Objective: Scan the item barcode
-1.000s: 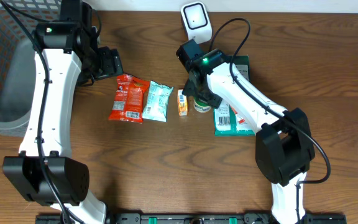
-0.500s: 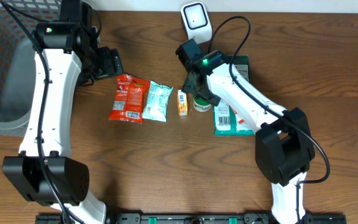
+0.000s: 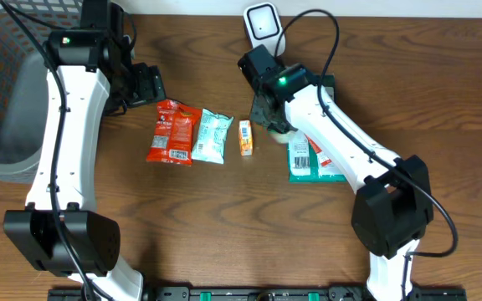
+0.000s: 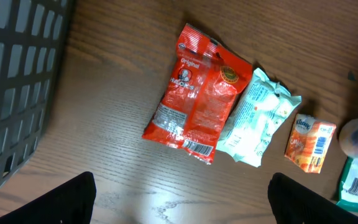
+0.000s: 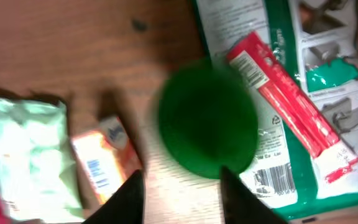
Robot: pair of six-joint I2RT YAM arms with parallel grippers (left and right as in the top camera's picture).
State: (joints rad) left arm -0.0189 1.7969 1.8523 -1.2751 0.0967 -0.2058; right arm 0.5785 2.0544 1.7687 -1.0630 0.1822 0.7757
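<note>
Right gripper point(image 5: 180, 177): closed around the green-lidded jar point(image 5: 207, 124); view blurred.
Left gripper point(image 4: 180, 183): wide open, empty, above the worktop point(image 4: 104, 62).

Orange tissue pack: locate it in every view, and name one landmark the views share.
Overhead: the orange tissue pack lies near the picture's middle.
Left wrist: it sits at the right side, below mid-height.
Right wrist: it is at lower left, blurred.
Shared landmark: the mint-green packet, lying right beside it in all three views.
</note>
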